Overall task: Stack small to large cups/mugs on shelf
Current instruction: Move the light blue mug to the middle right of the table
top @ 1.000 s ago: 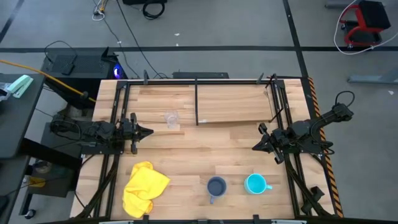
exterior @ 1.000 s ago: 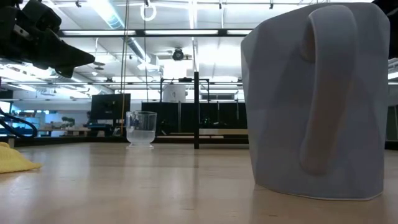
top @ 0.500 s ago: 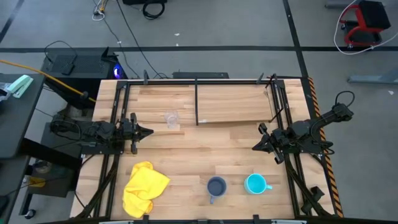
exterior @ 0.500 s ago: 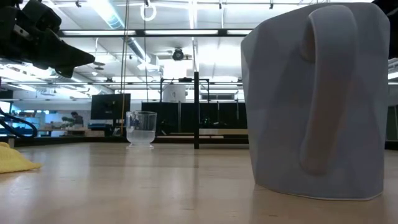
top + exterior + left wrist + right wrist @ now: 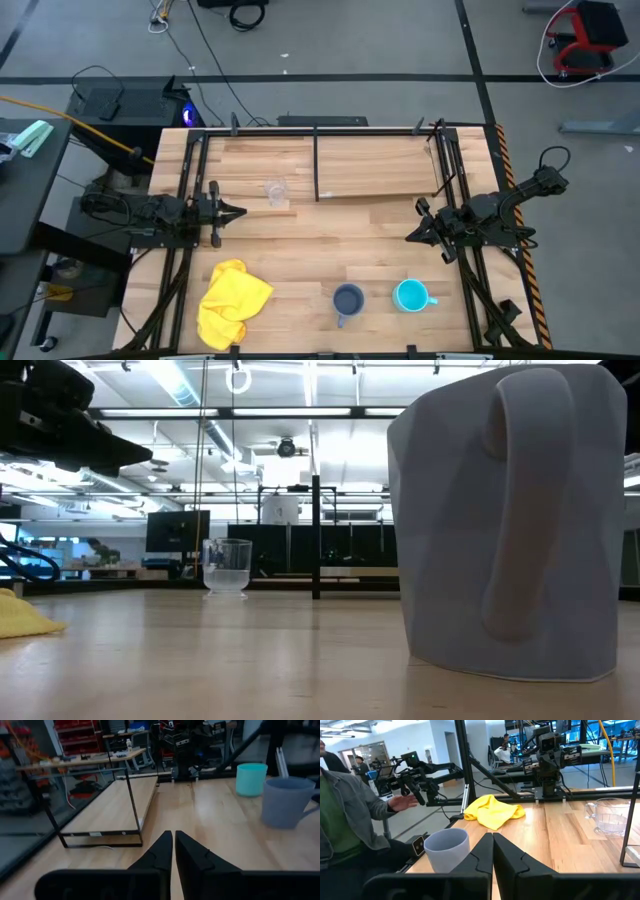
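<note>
The left tool (image 5: 238, 211) hovers over the counter (image 5: 300, 250) with its jaws pressed together, holding nothing, near the clear glass cup (image 5: 275, 192). The right tool (image 5: 410, 236) waits likewise closed and empty. The shelf (image 5: 375, 165) stands at the counter's far side, bare. Along the near edge lie a yellow cloth (image 5: 233, 301), the grey-blue mug (image 5: 348, 300) and the cyan mug (image 5: 411, 295). A seated person (image 5: 350, 815) shows beyond the counter.

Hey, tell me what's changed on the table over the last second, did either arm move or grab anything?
Almost nothing. The left gripper shifted slightly near the glass cup and holds nothing. The right gripper, grey-blue mug, cyan mug and yellow cloth stayed put; the shelf remains bare.
</note>
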Motion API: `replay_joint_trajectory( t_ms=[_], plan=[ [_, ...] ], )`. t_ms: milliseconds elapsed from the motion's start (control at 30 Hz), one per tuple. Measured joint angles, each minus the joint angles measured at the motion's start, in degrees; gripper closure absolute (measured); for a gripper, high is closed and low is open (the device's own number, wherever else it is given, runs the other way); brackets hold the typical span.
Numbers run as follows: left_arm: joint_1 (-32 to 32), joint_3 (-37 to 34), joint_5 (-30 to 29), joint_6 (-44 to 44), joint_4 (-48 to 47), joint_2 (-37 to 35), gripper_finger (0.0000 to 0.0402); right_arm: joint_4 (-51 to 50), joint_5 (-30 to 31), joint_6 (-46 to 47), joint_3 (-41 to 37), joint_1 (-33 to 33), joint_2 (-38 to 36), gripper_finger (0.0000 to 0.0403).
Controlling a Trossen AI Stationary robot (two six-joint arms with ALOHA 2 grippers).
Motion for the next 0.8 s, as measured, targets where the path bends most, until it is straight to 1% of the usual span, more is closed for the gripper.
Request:
replay_joint_trajectory(
  t_ms=[167,367,533,600,733,800],
  plan=[
    [0.0,0.0,0.0,0.4,0.0,0.0,0.0378,0.0,0.0,-0.3,0.0,0.0,0.0,0.0387],
    [0.0,0.0,0.0,0.6,0.6,0.0,0.0369,0.0,0.0,-0.4,0.0,0.0,0.0,0.0387],
    [0.0,-0.4,0.0,0.3,4.2,0.0,0.0366,0.9,0.0,-0.4,0.0,0.0,0.0,0.0387],
    [0.0,-0.4,0.0,-2.5,6.3,0.0,0.0367,3.1,0.0,-0.4,0.0,0.0,0.0,0.0387],
    [0.0,-0.3,0.0,-14.7,7.7,0.0,0.0373,8.6,0.0,-0.4,0.0,0.0,0.0,0.0387],
    [0.0,-0.3,0.0,-18.6,8.6,0.0,0.0375,11.2,0.0,-0.4,0.0,0.0,0.0,0.0387]
  ],
)
